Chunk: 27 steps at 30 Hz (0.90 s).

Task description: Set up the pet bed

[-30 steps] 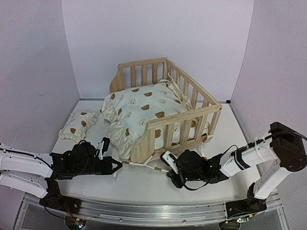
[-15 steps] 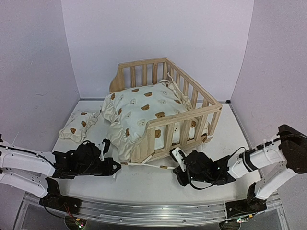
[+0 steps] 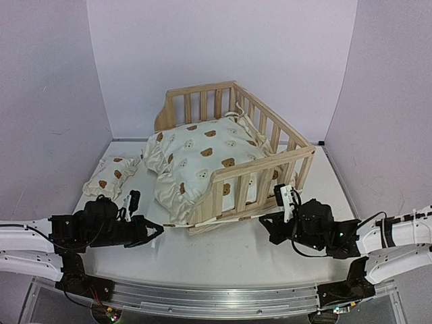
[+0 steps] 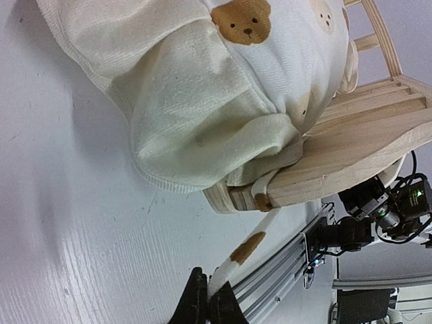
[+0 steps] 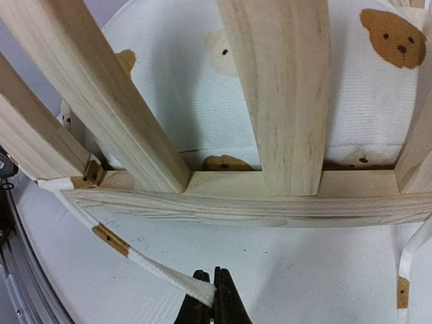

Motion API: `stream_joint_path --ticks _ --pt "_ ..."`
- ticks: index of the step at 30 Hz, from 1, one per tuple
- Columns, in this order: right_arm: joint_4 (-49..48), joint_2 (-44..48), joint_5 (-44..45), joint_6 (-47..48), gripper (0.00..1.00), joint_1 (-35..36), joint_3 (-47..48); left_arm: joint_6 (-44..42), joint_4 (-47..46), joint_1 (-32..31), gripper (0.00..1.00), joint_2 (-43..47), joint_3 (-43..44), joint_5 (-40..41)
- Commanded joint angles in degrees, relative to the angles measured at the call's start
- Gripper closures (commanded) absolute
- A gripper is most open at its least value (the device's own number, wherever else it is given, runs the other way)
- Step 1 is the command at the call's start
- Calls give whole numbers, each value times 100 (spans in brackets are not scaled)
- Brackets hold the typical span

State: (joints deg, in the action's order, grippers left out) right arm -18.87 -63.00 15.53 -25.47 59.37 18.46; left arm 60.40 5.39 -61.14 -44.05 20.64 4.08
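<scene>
**Pet bed, mid-frame, a tie in each gripper**

Wooden frame sits mid-table. The cushion is heaped inside and spills over the lower-left corner. The pillow lies apart at left. The left tie is pinched in the closed left gripper. The right tie is clamped in the right gripper. Both arms lie low, reaching in from lower left and lower right.

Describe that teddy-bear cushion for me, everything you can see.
The cushion is soft cream fabric printed with brown bear faces, ruffled at the edge. It lies bunched and humped inside the pine frame, drooping over the open side. Bear-print ties trail from it: the left pincer pinches one tie, the right pincer a second tie.
</scene>
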Motion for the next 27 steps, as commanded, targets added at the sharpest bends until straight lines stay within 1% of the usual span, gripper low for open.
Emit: stream_joint_path --ticks 1,4,10,14,16,17,18,20,22,23,24,27 --pt "921 381 1885 -536 100 -950 -302 417 1456 239 100 82 178 1357" --pt "926 398 1666 -814 100 -1309 -435 486 1723 243 100 -2 275 1566" --pt "720 226 1519 -652 100 -1688 -410 500 1782 243 100 -391 273 1700" --pt "663 68 1746 -599 100 -1832 -328 638 1619 243 100 -702 166 1516" --pt "1029 185 1973 -792 100 -1833 -207 649 1464 243 100 -801 122 1346" --pt "1440 326 2007 -915 81 -1833 -67 647 1420 243 98 -850 132 1237" --pt "2142 546 2001 -1113 61 -1833 81 644 1422 243 84 -874 155 1143" --pt "3067 1096 1734 -1255 31 -1833 450 621 1426 239 55 -825 224 1002" --pt "3759 1636 1375 -1231 4 -1825 768 548 1427 236 21 -609 291 986" --pt "4070 1841 1298 -1168 2 -1824 942 508 1430 240 9 -488 334 1030" --pt "4331 1949 1212 -1034 2 -1824 1126 440 1471 239 2 -376 403 1087" --pt "4716 1915 500 -296 2 -1825 1773 142 1596 252 1 -200 671 1275"
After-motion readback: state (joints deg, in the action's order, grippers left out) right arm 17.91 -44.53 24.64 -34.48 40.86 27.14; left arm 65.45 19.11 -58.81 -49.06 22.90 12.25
